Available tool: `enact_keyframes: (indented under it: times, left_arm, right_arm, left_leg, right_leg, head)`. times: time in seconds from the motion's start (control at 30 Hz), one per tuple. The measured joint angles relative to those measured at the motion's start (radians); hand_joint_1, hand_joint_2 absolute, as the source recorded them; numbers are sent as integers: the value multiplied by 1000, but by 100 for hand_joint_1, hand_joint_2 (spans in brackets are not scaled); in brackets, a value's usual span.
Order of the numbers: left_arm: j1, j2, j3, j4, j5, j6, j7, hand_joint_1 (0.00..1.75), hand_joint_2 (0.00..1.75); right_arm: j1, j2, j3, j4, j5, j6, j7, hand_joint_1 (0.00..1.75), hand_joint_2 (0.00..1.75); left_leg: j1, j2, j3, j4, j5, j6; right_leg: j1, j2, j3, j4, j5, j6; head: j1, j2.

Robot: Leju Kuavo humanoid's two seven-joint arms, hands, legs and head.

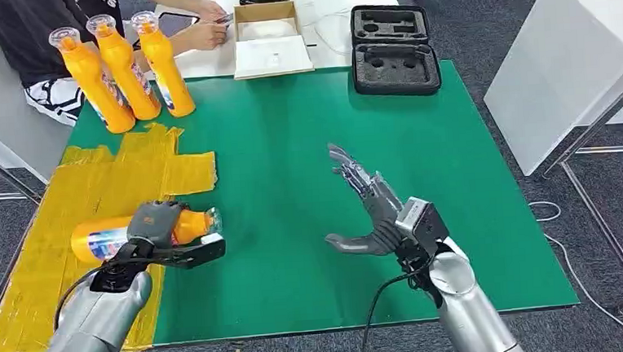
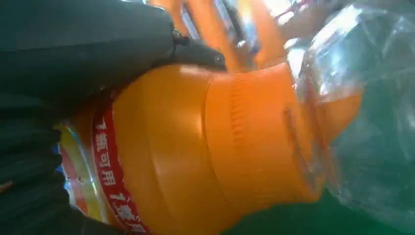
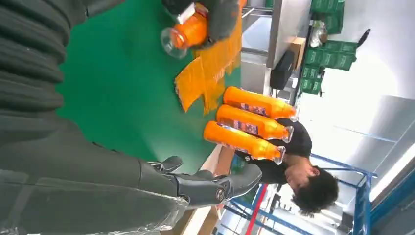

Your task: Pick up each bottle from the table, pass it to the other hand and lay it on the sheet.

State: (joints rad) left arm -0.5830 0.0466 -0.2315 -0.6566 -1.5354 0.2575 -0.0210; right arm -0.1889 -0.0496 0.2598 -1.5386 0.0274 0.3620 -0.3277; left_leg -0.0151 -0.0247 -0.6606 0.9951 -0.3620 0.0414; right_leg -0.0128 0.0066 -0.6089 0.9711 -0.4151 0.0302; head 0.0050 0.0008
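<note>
Gripping an orange bottle (image 1: 182, 227) around its middle, the left hand (image 1: 158, 234) holds it on its side, clear cap pointing right, over the near right edge of the yellow sheet (image 1: 120, 175). Its fingers are wrapped around the bottle's body. To the right, the right hand (image 1: 373, 208) hovers over the green table (image 1: 291, 161), palm turned left, fingers spread and holding nothing. Three more orange bottles (image 1: 124, 69) stand upright at the far left corner. Farther back lie an open cardboard box (image 1: 270, 40) and an open black case (image 1: 394, 50) with foam cutouts.
</note>
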Motion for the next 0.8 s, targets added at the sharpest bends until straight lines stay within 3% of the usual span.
enact_keyframes:
  times: [0.3, 0.33, 0.37, 0.8]
  left_arm:
    - [-72, 5, 53, 158, -3, 5, 29, 175, 175]
    - [-76, 5, 57, 167, -3, 5, 30, 122, 175]
    - [-79, 5, 62, 174, -3, 5, 30, 0, 175]
    - [-90, 5, 96, 210, 3, 9, 11, 0, 175]
  right_arm:
    - [-28, 1, 13, 23, 4, -1, 2, 0, 175]
    - [-29, 1, 14, 25, 4, -1, 2, 0, 175]
    - [-29, 1, 15, 27, 4, -1, 2, 0, 175]
    - [-45, 1, 26, 50, -3, -1, 2, 0, 175]
  left_leg:
    - [0, -3, 9, -1, -1, -2]
    - [0, -3, 10, -1, -2, -2]
    - [0, -3, 11, -1, -2, -2]
    - [0, -2, 16, -1, -1, -2]
  right_leg:
    - [0, -3, 10, 0, -1, -1]
    - [0, -2, 11, 0, -1, -1]
    - [0, -2, 11, 0, -1, -1]
    - [1, -2, 16, 0, -1, -1]
  head:
    - [0, 0]
    - [0, 0]
    - [0, 0]
    - [0, 0]
